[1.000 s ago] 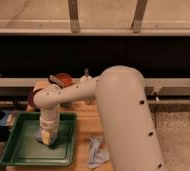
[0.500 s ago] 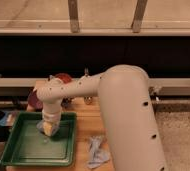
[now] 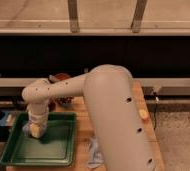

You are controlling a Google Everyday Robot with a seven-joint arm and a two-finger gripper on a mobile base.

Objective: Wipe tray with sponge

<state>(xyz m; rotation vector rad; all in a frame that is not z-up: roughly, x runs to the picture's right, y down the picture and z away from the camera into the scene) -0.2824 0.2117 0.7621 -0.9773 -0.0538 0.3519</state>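
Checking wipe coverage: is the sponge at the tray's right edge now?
No, the sponge, under the gripper, is in the tray's far-left area.

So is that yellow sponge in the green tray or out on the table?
In. The sponge sits inside the rim of the tray, against its green floor, with the gripper right above it.

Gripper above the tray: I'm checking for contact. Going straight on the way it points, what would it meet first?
The gripper, pointing down over the tray near its left wall, has the yellow sponge at its tip; that comes first, then the tray floor. Whether they already touch is unclear.
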